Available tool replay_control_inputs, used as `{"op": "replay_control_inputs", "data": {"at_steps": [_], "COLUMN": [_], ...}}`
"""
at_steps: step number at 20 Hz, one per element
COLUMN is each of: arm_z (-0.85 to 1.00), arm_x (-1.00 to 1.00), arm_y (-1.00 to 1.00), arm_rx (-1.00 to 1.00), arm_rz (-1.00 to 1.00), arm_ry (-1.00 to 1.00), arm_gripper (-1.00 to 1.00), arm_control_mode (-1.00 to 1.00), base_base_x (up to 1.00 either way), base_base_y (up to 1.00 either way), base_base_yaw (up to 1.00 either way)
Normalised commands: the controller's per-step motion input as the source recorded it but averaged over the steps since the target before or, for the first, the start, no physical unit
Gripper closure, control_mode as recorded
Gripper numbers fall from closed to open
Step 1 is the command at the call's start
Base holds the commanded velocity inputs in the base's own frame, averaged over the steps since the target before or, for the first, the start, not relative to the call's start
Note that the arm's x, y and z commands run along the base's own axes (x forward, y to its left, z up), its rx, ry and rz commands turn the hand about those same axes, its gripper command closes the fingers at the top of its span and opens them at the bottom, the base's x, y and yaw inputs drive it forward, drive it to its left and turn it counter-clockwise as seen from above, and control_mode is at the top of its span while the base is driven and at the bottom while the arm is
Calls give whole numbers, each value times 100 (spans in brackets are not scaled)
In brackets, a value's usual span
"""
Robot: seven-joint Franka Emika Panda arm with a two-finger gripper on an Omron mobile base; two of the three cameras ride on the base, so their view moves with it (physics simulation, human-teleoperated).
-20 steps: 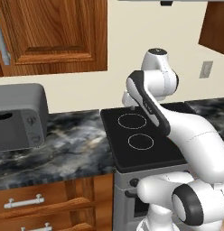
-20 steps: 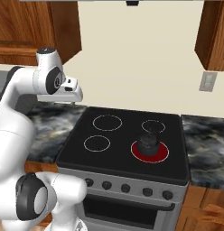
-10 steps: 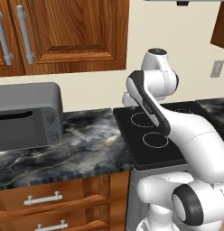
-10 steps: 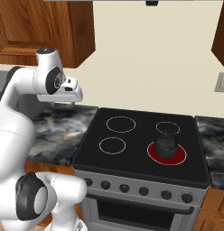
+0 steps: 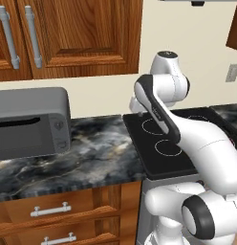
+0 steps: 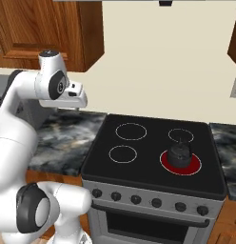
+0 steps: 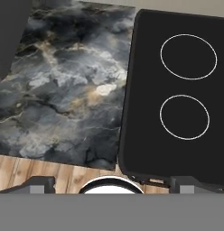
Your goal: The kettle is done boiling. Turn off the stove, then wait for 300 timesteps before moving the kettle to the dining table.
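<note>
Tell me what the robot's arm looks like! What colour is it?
The arm is shiny white and made of fat, rounded tube pieces, like a big bendy pipe. Its joints are dark grey discs with dark bands where the pieces meet, and a round dark cap sits on top of one joint. The hand is a small white block. No cables show.

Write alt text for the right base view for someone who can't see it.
A small squat dark kettle sits on the glowing red front-right burner of a black glass cooktop stove with grey oven front. The white robot arm stands left, beside marbled stone counter.
</note>
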Motion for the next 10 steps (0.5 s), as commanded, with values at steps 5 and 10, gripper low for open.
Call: {"op": "replay_control_inputs", "data": {"at_steps": [5,10], "arm_z": [0,0], "arm_x": [-20,-28], "arm_y": [-34,-39], "arm_rx": [11,13], "arm_rz": [-5,-9], "arm_ry": [-11,-10], "arm_gripper": [-100,-100], "arm_control_mode": [-100,-100], "base_base_x": [0,0], "base_base_y": [0,0], "base_base_yaw": [0,0]}}
